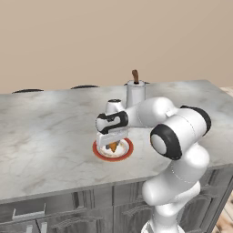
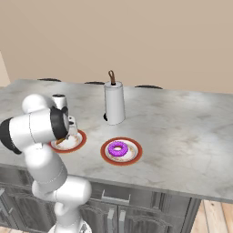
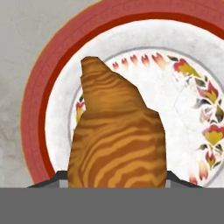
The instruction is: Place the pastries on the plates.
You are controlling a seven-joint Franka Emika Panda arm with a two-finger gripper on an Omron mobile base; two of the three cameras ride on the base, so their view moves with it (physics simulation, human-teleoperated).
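Note:
My gripper point(image 1: 112, 142) is shut on the golden-brown croissant point(image 3: 118, 140), which hangs tip-down between the fingers just over the left plate point(image 1: 98, 150). That plate's red-orange rim point(image 3: 47, 83) and white patterned centre lie right under the croissant point(image 1: 113, 147) in the hand view. I cannot tell whether the croissant's tip touches the plate. To the right of the gripper point(image 2: 65, 135) and the left plate point(image 2: 81, 139), the purple-frosted donut point(image 2: 118, 149) lies in the middle of the second plate point(image 2: 107, 157).
A tall white paper towel roll with a brown strap loop on top stands behind the two plates. The grey marble counter point(image 1: 45, 136) stretches wide on both sides; its front edge point(image 1: 68, 184) is close to the plates, with dark cabinets below. Dark stool tops point(image 1: 27, 90) show past the far edge.

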